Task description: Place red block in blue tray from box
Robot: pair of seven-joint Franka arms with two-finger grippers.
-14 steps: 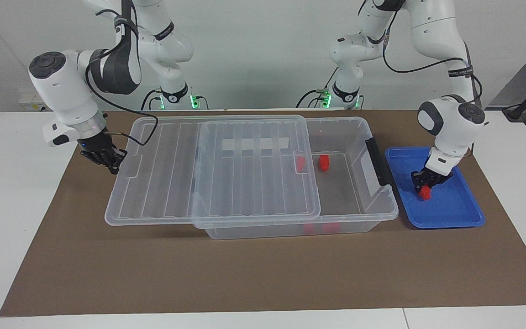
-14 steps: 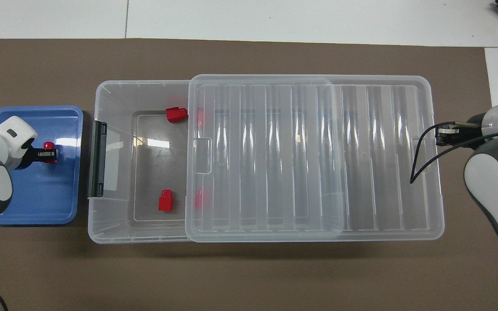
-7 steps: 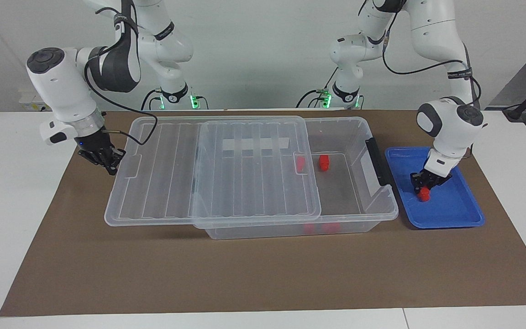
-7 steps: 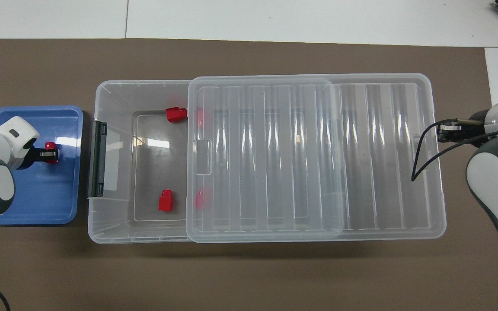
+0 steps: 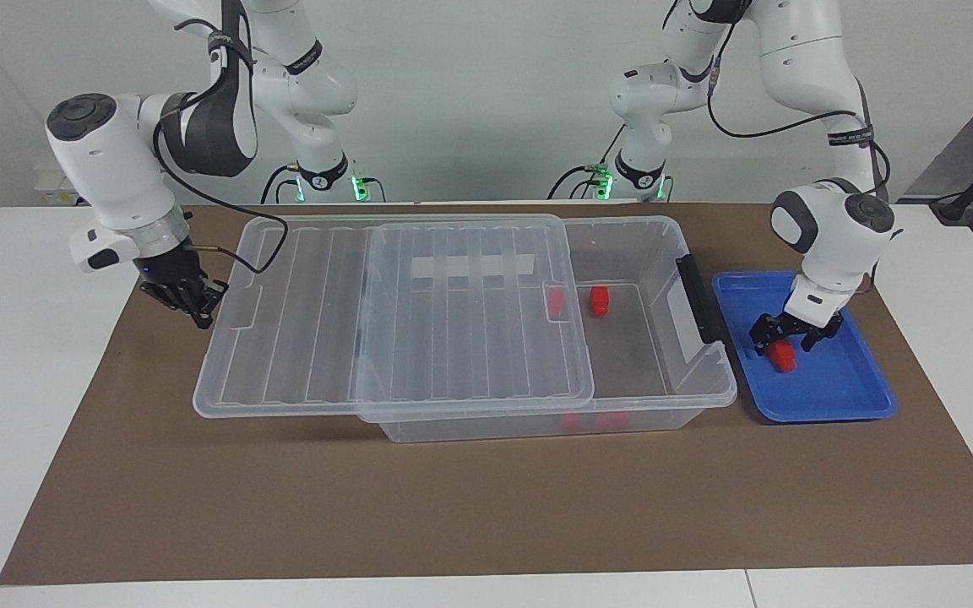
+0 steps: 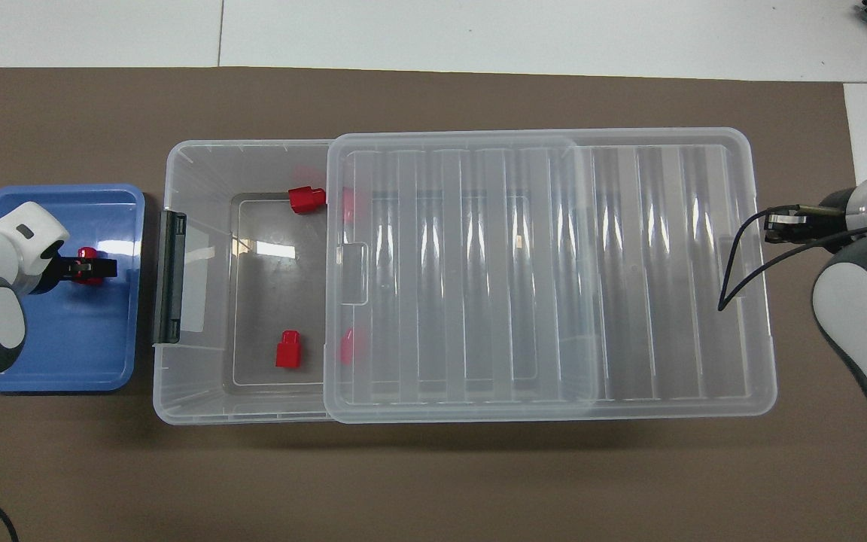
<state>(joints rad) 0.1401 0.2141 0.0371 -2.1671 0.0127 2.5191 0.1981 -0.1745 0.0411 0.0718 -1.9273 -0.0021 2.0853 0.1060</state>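
From my station I saw the left gripper [image 5: 784, 344] low inside the blue tray [image 5: 841, 397], its fingers spread apart with the red block [image 5: 784, 358] sitting on the tray floor directly beneath and between them, released rather than pinched. The tray lay on the brown mat [image 5: 453, 507], just beside the box [image 5: 664, 397] at its black clip handle [image 5: 698, 297]. The box's clear ribbed lid [image 5: 419, 312] was slid toward the right arm's end, leaving the handle end uncovered; two more red blocks [image 6: 305, 199] showed on the bare box floor there, and others were dimly visible under the lid's edge. The right gripper [image 5: 199, 308] hung at the lid's outer rim, fingers pressed together; I could not tell whether it touched the rim. The mat covered most of a white table [image 5: 30, 380], whose top showed at both ends. A plain pale wall [image 5: 470, 84] stood past the arm bases, where small green lights [image 5: 358, 182] glowed.
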